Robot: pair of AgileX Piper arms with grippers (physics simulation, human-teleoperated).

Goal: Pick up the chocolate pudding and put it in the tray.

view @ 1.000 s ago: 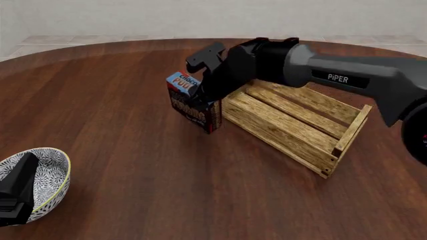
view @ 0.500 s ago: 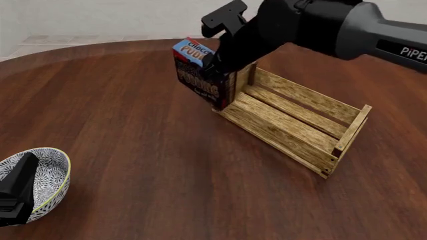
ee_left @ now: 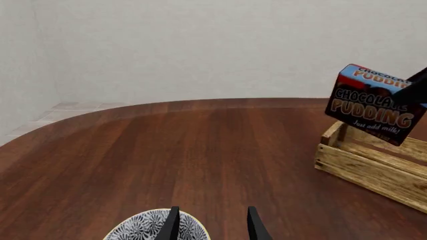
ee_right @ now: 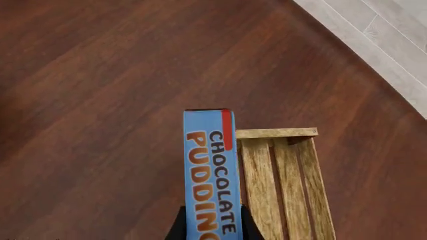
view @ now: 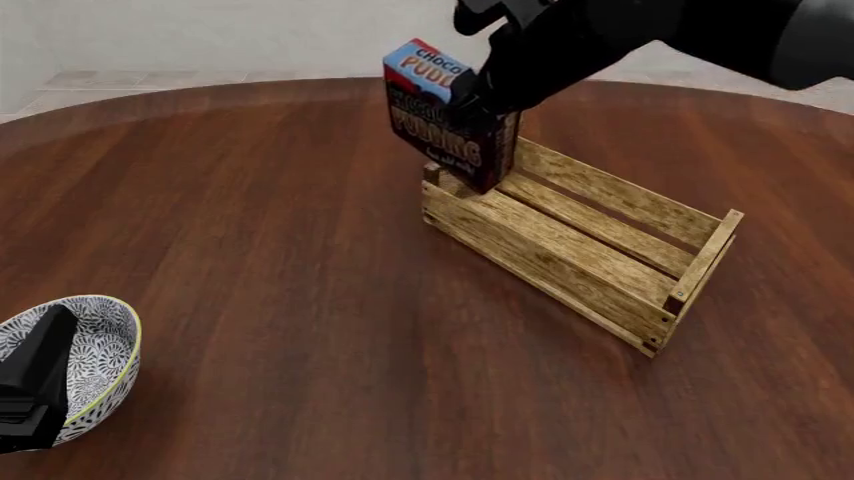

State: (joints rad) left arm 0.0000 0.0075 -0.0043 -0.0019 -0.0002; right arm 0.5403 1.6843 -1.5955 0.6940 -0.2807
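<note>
The chocolate pudding (view: 445, 118) is a small box with a blue top and dark red-brown front, held in the air above the near-left end of the tray (view: 574, 240). My right gripper (view: 483, 90) is shut on it from above. In the right wrist view the pudding (ee_right: 211, 185) sits between the fingers beside the tray's end (ee_right: 280, 175). The left wrist view shows the pudding (ee_left: 375, 104) over the tray (ee_left: 373, 167). My left gripper (view: 30, 385) rests at the front left over a bowl, fingers (ee_left: 172, 225) apart and empty.
A white-and-grey patterned bowl (view: 100, 345) sits at the front left edge under the left gripper, also seen as the bowl (ee_left: 143, 227) in the left wrist view. Brown wooden table (view: 267, 230) spreads around; pale floor lies beyond its far edge.
My right gripper has lifted the chocolate pudding off the table and carried it up and to the right, from beside the tray's left end to above it. The left arm has not moved.
</note>
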